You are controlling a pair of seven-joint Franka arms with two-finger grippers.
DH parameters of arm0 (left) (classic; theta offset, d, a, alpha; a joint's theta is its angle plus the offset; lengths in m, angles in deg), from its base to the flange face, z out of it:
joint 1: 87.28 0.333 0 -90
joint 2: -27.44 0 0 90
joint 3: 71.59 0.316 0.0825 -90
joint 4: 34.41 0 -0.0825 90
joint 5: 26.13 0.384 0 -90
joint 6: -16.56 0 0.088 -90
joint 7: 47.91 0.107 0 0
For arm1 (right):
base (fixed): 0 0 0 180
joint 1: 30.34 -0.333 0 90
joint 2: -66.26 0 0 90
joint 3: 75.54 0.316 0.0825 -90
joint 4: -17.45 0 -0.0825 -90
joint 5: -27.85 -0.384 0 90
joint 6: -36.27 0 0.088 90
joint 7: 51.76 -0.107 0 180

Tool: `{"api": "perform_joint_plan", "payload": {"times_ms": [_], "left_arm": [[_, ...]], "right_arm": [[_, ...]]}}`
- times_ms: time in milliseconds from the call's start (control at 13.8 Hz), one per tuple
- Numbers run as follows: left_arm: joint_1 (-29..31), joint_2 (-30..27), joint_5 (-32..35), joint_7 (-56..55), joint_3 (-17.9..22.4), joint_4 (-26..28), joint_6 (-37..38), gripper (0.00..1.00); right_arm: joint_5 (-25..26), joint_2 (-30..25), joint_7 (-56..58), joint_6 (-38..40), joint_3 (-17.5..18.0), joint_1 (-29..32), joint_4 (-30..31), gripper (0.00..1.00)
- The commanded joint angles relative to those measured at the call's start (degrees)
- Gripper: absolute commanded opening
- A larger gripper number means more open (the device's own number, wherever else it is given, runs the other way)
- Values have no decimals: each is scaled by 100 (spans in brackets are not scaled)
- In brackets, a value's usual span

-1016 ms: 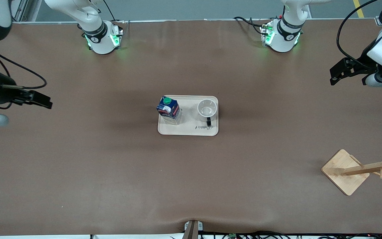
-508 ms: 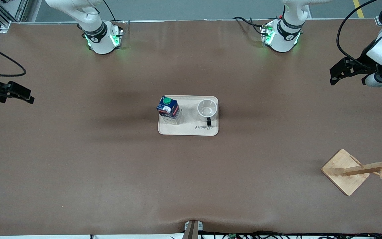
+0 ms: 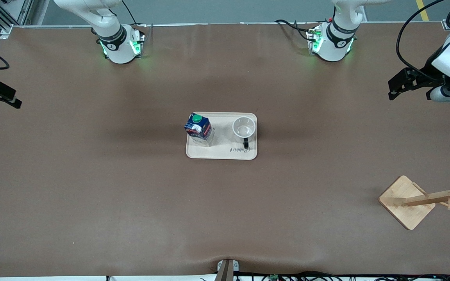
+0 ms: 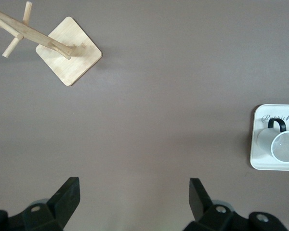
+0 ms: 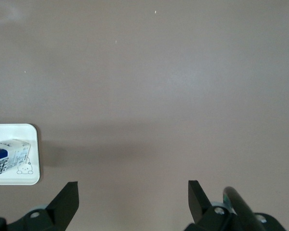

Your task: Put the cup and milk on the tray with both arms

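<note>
I see the tray at mid-table, with wide bare brown surface on every side of it. The milk stands on the tray's end toward the right arm, the cup on the end toward the left arm. My left gripper and right gripper both hang well away from the tray, over the table's ends, fingers spread and empty. A wooden rack sits well apart from the tray, nearer the camera.

Both arms aloft, jaws apart
</note>
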Motion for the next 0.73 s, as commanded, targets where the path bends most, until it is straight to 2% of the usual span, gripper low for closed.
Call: {"api": "perform_joint_plan", "payload": {"times_ms": [0,653], "left_arm": [[-31,19,118,-19,-6,-65,12,100],[-14,10,118,-10,-6,-65,12,100]], "right_arm": [[88,25,94,96,128,135,-191,100],[185,16,50,439,155,91,-156,100]]}}
